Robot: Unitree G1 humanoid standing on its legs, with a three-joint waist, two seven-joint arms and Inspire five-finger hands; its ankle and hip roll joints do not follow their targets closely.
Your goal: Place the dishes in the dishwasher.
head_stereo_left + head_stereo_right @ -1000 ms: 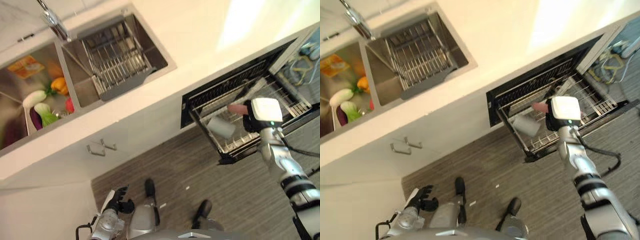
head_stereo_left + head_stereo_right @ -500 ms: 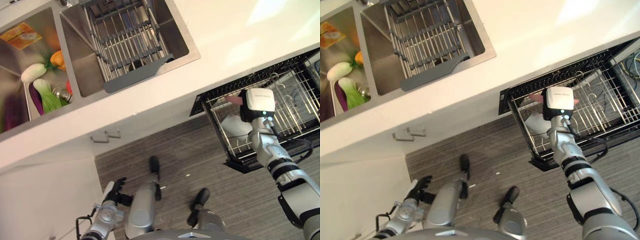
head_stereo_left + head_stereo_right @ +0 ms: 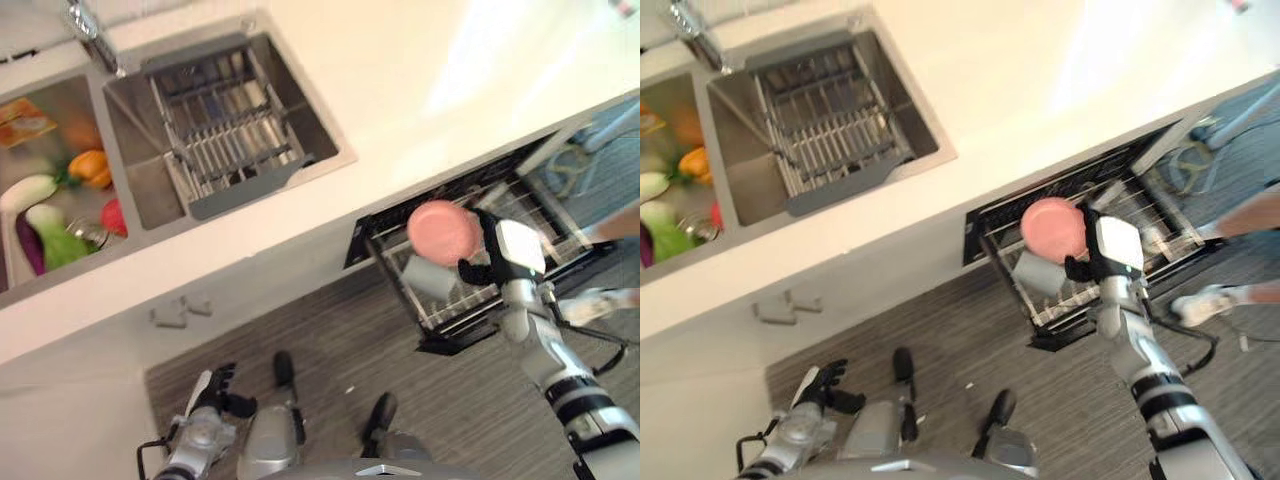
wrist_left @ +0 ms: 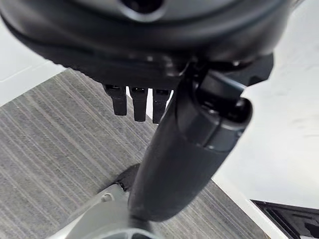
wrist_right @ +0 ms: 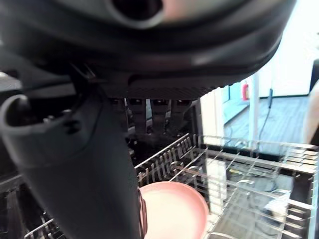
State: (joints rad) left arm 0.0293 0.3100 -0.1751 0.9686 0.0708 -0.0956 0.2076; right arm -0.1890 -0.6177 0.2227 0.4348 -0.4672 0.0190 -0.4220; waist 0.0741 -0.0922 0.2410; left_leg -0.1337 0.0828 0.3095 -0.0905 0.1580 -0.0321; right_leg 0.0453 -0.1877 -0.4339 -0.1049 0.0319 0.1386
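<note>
My right hand (image 3: 478, 268) is open beside a pink plate (image 3: 444, 232). The plate lies face-up in the left end of the pulled-out dishwasher rack (image 3: 466, 300). A white cup (image 3: 430, 278) lies in the rack right below the plate. The rack's wire tines (image 5: 234, 169) stand beyond the plate. My left hand (image 3: 215, 392) hangs low at the lower left above the striped floor, its fingers (image 4: 138, 102) straight and holding nothing.
A double sink (image 3: 318, 122) is set in the white counter, with a grey drying rack (image 3: 225, 140) in one basin and vegetables (image 3: 55, 205) in the other. A person's leg (image 3: 1240, 215) and shoe (image 3: 1200, 305) stand right of the dishwasher.
The camera has swung. The pink plate, held edge-on in my right hand before, now lies in the rack with its face showing. A person's leg has come into view.
</note>
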